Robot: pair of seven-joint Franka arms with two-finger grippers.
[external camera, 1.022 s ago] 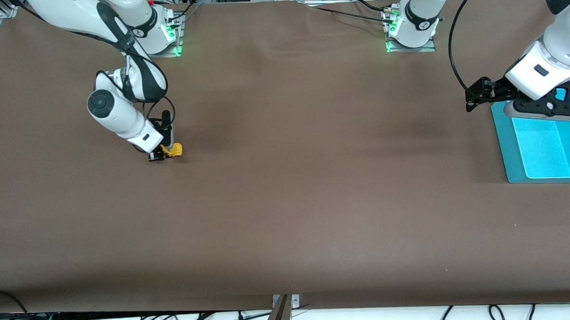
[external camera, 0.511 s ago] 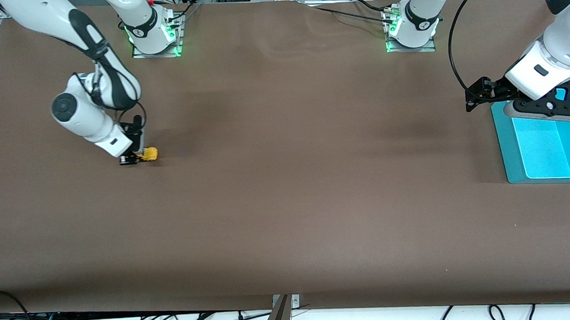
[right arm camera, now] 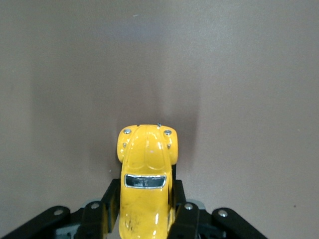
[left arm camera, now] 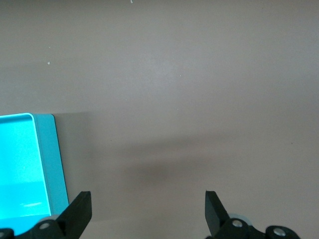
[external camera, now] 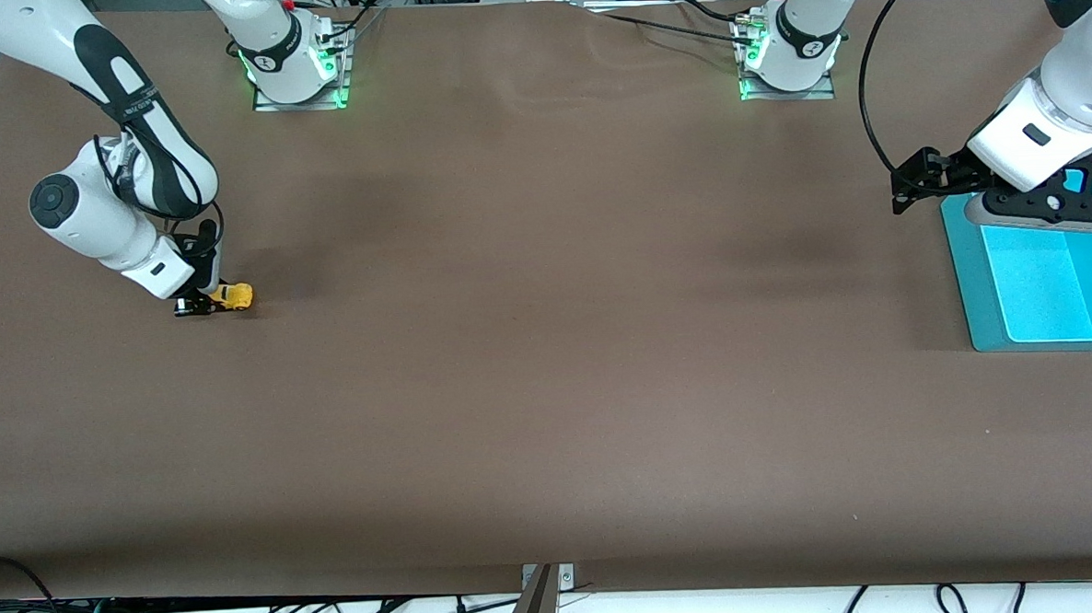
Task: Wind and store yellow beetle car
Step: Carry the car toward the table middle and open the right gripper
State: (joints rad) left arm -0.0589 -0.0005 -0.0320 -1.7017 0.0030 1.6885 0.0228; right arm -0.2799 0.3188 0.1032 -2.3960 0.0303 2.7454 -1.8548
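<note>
Right tool (external camera: 197, 301): clenched on the small glossy yellow beetle-shaped toy car (external camera: 232, 296), low at the desk surface. Over the last second tool and car have travelled together toward the right arm's end of the desk, the car's nose pointing toward the left arm's end. Judged: a backward drag that winds the car's spring; storing not yet begun.

Car, right wrist view (right arm camera: 146, 184): rounded hard shell, smooth and reflective, dark windscreen with bright trim, two small silvery headlights, black fingers (right arm camera: 185, 219) pressing both flanks.

Flat matte brown desk (external camera: 548, 362): soft-looking covering, faintly rippled near the bases.

Left tool (external camera: 909, 183): unchanged, waiting, released with jaws spread, hanging at the edge of the shallow rectangular turquoise plastic tray (external camera: 975, 315), which holds nothing visible.
</note>
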